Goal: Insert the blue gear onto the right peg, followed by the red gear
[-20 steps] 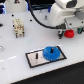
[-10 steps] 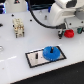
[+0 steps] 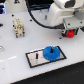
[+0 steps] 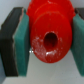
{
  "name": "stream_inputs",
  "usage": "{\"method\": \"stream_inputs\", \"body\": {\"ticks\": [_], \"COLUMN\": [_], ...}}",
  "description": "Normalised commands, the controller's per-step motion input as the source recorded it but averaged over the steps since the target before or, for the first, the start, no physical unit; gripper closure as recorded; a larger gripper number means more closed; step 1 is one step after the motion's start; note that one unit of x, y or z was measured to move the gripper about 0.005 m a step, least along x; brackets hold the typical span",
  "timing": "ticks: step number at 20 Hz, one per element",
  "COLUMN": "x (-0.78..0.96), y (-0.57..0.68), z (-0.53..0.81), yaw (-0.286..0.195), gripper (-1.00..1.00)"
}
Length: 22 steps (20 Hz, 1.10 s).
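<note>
Working from the exterior view's left, the small white fixture (image 3: pixel 19 27) stands well apart from the jaws and plays no part in this step. Next comes the black-bordered plate (image 3: pixel 33 61) with its shorter pin (image 3: pixel 36 54) standing bare, also well apart from the jaws. The blue gear (image 3: pixel 51 52) lies flat on the end of the plate nearer the jaws. It has not moved over the last second, so I judge the first insertion complete. I can make out the right peg itself, which is the dark post in the centre of the blue hub. At the exterior view's right, the arm (image 3: pixel 64 12) has barely shifted in that second. It reaches down over the worktop (image 3: pixel 12 67) with the wrist roughly vertical. The red gear (image 3: pixel 70 34) sits directly beneath it, between the jaws. In the wrist view the two teal pads (image 4: pixel 22 44) press against opposite sides of the red gear (image 4: pixel 50 35), so I read the jaws as clamped on it. I cannot tell whether it is lifted clear of the worktop. The remaining work is transfer to the plate and seating on the blue gear's peg.
</note>
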Motion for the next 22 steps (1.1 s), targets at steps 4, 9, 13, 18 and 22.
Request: {"method": "stream_inputs", "body": {"ticks": [4,9,13,18,22], "x": [0.11,0.31,0.47,0.53,0.57], "y": [-0.11,-0.21,-0.33,-0.35,-0.3], "z": [0.55,0.62,0.53,0.48,0.45], "yaw": [0.0,0.0,0.0,0.0,0.0], "gripper": [1.0,1.0,1.0,1.0,1.0]}}
